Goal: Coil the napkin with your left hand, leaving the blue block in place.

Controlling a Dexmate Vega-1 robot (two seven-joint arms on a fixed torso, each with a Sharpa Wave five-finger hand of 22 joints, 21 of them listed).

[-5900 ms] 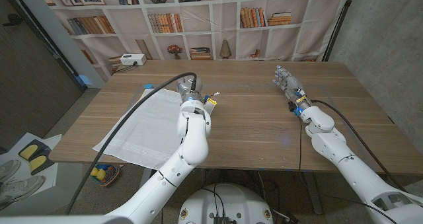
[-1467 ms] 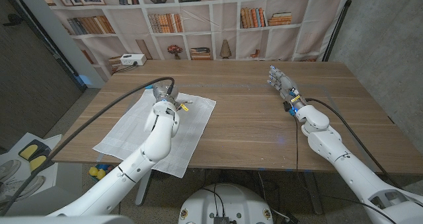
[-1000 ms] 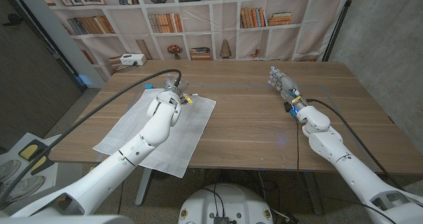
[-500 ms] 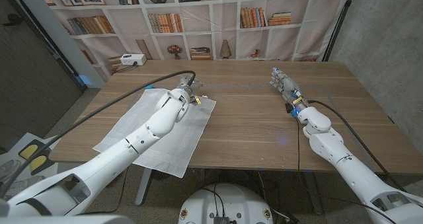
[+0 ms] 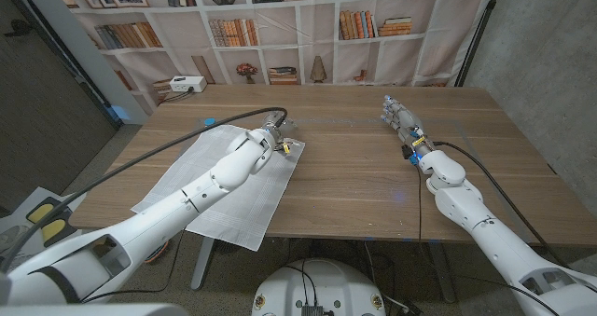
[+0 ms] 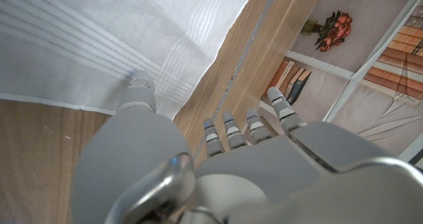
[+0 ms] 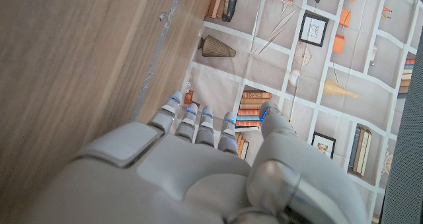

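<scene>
The left arm reaches forward across the table (image 5: pixel 354 176), its left hand (image 5: pixel 277 130) at the far right corner of the one white napkin (image 5: pixel 219 181). In the left wrist view the left hand (image 6: pixel 198 171) has its fingers (image 6: pixel 228 135) spread and extended over the bare wood past the cloth's edge, while its thumb tip touches the napkin (image 6: pixel 99 45) near that edge; nothing is gripped. The napkin lies spread flat on the left side of the table, its near corner hanging over the front edge. One small blue block (image 5: pixel 207 123) sits on the table just beyond the napkin's far left corner. The right arm stretches along the right side of the table, and the right hand (image 5: pixel 399 118) stands over the wood with its fingers (image 7: pixel 198 121) straight, apart, and holding nothing.
</scene>
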